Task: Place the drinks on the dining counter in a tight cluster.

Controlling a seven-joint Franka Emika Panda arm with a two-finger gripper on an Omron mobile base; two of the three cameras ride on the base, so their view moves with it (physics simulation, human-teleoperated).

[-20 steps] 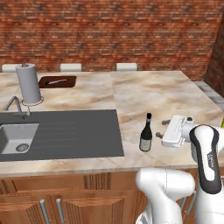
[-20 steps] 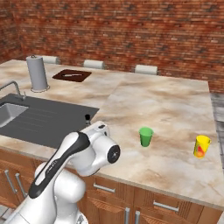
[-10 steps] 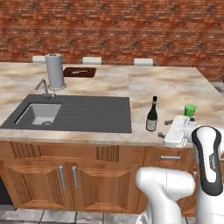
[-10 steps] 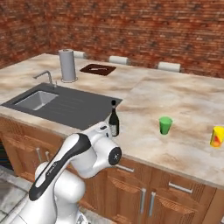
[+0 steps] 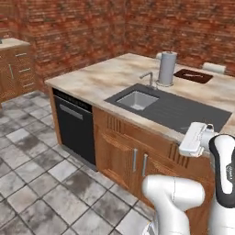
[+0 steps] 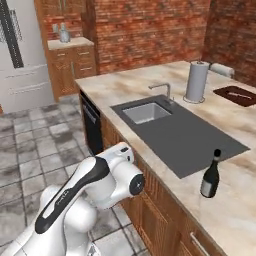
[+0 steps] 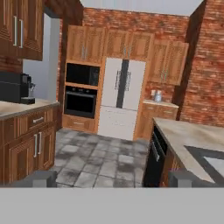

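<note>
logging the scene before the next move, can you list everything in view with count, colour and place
dining counter: one, beige marble top, wooden fronts
sink: one, dark grey, inset in the counter, with drainboard
faucet: one, silver, behind the sink
wine bottle: one, dark, upright on the counter's near edge beside the drainboard
paper towel roll: one, white, upright past the sink
board: one, dark brown, far end of the counter
dishwasher: one, black, in the counter's front
fridge: one, white, across the room
wall ovens: two, black, beside the fridge
hand: one, dark fingertips, open, holding nothing
</note>
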